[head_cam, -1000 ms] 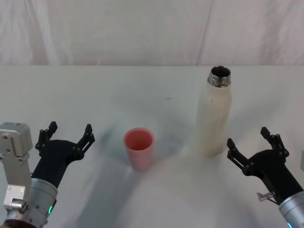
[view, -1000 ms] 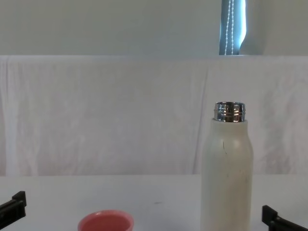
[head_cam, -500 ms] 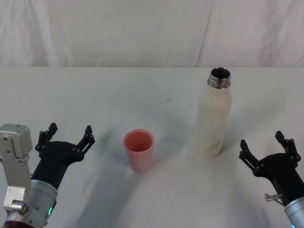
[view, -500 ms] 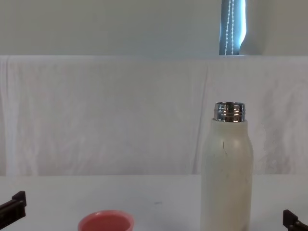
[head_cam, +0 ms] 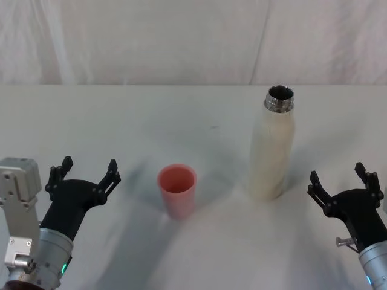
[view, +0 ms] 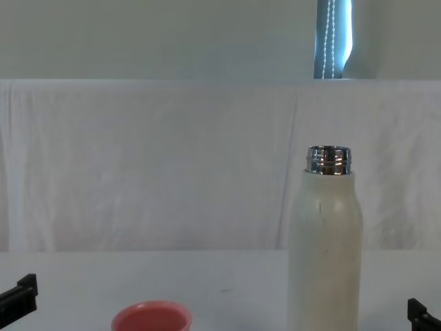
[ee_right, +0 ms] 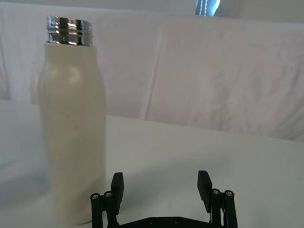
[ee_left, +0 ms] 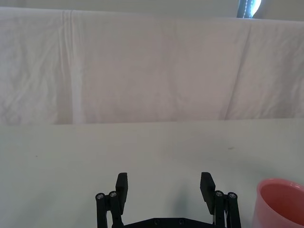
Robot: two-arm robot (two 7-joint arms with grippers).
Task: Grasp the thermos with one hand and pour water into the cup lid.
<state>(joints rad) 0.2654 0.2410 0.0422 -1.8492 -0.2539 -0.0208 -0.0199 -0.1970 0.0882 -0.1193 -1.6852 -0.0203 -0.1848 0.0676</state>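
Right gripper has pulled back and to the right since a second ago, now well apart from the thermos, jaws spread, empty. Thermos upright on the white table, steel neck uncapped. Cup lid upright on the table to its left, apart from it. Left gripper parked left of the cup lid, jaws apart, holding nothing.

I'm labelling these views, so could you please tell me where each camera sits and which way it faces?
Head: high, looking down at thermos, cup lid, left gripper, right gripper.
Chest: low, looking forward; both items, finger tips at bottom corners.
Left wrist: behind open fingers, cup lid beside.
Right wrist: behind open fingers, thermos beside.
All show the white backdrop.
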